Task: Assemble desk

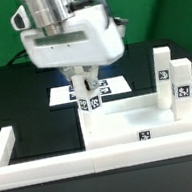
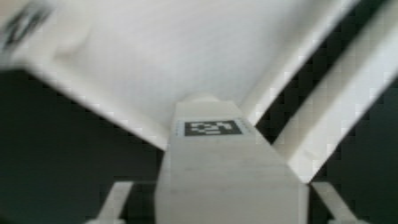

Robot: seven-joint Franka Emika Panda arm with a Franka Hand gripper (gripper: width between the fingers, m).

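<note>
The white desk tabletop, a tray with raised edges, lies at the front on the exterior view's right. Two white tagged legs stand upright at its right side. My gripper hangs over the tabletop's near corner on the exterior view's left, shut on a third leg held upright. I cannot tell whether this leg's lower end touches the tabletop. In the wrist view the leg fills the space between the gripper's fingers, its tag facing the camera, with the tabletop beyond.
Low white bars fence the black table along the front and the exterior view's left. The marker board lies flat behind the gripper.
</note>
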